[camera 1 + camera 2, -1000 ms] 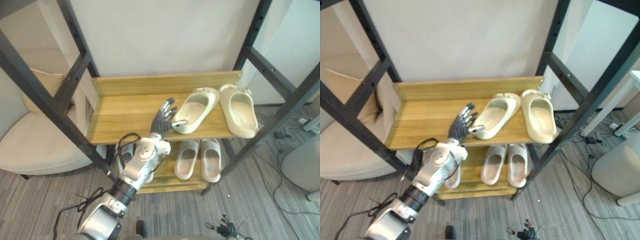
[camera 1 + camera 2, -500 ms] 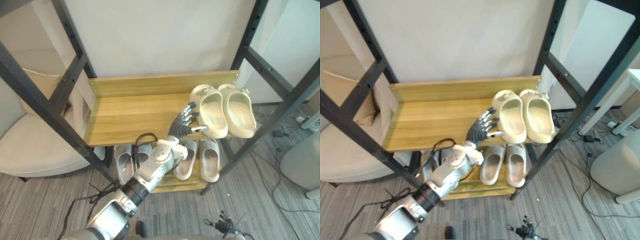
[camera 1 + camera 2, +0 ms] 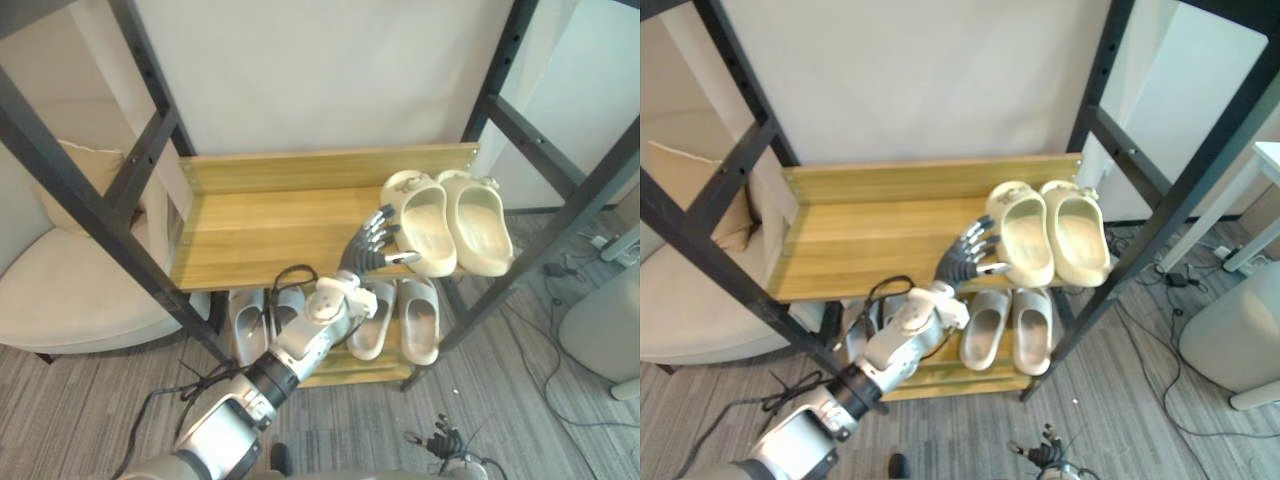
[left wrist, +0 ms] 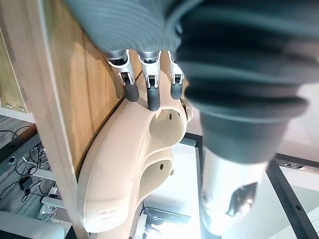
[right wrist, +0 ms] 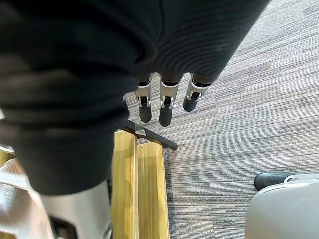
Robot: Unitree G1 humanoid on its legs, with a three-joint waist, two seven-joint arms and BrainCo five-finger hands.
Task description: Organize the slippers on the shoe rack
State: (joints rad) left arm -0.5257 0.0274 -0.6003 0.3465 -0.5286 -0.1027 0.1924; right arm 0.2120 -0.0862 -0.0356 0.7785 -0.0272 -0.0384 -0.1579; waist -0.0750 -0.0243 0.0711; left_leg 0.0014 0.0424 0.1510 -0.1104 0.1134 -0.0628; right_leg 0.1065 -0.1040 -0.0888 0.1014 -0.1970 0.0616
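Two cream slippers stand side by side at the right end of the wooden top shelf (image 3: 260, 225): the left slipper (image 3: 425, 222) and the right slipper (image 3: 482, 222), toes toward the wall. My left hand (image 3: 368, 248) is open, its straight fingers (image 4: 149, 92) resting against the outer side of the left cream slipper (image 4: 129, 164). On the lower shelf lie a pale pair (image 3: 400, 318) and a greyish pair (image 3: 262, 315). My right hand (image 5: 166, 107) hangs open low over the floor, beside a bottom corner of the rack (image 5: 137, 199).
Black metal frame posts (image 3: 95, 215) cross in front of the rack on both sides. A beige armchair (image 3: 70, 285) with a cushion stands at the left. A white bin (image 3: 605, 330) and cables lie on the striped grey floor at the right.
A second ago the left cream slipper lay slanted and apart; my left hand has pushed it right and straight against its partner. Nothing has moved in the last half second.
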